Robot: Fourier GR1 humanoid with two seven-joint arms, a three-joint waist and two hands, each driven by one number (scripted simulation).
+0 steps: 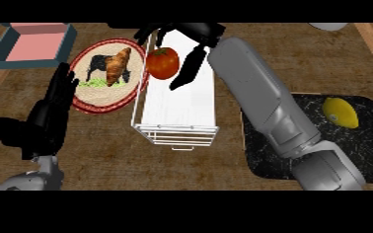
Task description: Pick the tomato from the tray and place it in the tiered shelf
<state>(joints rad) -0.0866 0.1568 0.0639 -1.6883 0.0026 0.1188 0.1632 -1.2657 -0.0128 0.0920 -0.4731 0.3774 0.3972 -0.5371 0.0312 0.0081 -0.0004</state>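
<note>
- Tomato [163, 62]: red, at the far end of the white wire tiered shelf [177, 109], over its top surface.
- Right robot hand [191, 47]: above the shelf's far end, fingers spread apart around the tomato; contact could not be told.
- Left robot hand [51, 106]: open, fingers up, at the view's left.
- Tray [277, 143]: dark, on the wooden desk [102, 148], carrying a lemon [341, 112].
- Plate [109, 76]: red-rimmed, left of the shelf, bearing a croissant [119, 65].
- Box [35, 43]: pink-lined, far left.
</note>
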